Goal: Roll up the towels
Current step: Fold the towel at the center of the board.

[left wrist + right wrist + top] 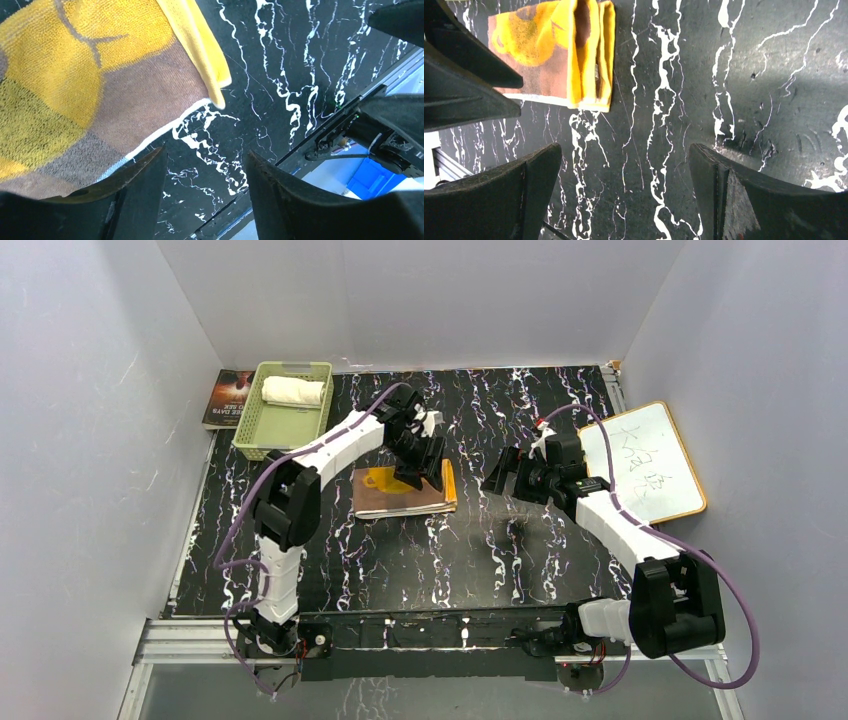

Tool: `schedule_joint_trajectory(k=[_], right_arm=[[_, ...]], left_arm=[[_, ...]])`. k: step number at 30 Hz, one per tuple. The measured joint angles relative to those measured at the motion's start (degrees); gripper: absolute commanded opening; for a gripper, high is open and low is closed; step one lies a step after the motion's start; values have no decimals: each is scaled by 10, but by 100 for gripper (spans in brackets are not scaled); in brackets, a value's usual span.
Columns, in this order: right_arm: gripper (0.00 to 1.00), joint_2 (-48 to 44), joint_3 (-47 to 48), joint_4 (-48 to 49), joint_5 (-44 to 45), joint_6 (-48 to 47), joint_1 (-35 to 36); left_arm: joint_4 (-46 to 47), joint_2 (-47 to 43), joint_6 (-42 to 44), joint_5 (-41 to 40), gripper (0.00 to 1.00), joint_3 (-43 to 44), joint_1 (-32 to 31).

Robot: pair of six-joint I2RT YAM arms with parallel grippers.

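The brown towel with yellow-orange pattern [392, 495] lies flat on the black marbled table, its right end folded over in a yellow flap [589, 55]. It also shows in the left wrist view [75, 85]. My left gripper [420, 476] hovers over the towel's right part, open and empty; in its own view [205, 165] it stands just off the towel's corner. My right gripper [503, 478] is open and empty over bare table to the right of the towel, as its own view [624, 165] shows. The cream-white towel [293, 391] lies rolled in the green basket.
A green basket [255, 430] stands at the back left with a book [226, 398] beside it. A white board with a wooden frame [648, 462] lies at the right. Grey walls enclose the table on three sides.
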Motion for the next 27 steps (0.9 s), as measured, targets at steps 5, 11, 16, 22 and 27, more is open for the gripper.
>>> schedule_joint_trajectory(k=[5,11,16,22,27], right_arm=[[92,0,-1,42,-6,3,5],[12,72,71,94,2,14,119],[0,190,147,158,-16,36,187],[0,337,182,205,-42,33,189],[0,395,172,246,-79,27,167]], left_arm=[[52,-80,-13,1,48,-63,19],[222,-278,-67,-20,19,-258,120],[367,-325,-107,-43,2,-393,159],[518,-266,-139,-43,0,-487,166],[615,-231,-162,-68,0,-558,190]])
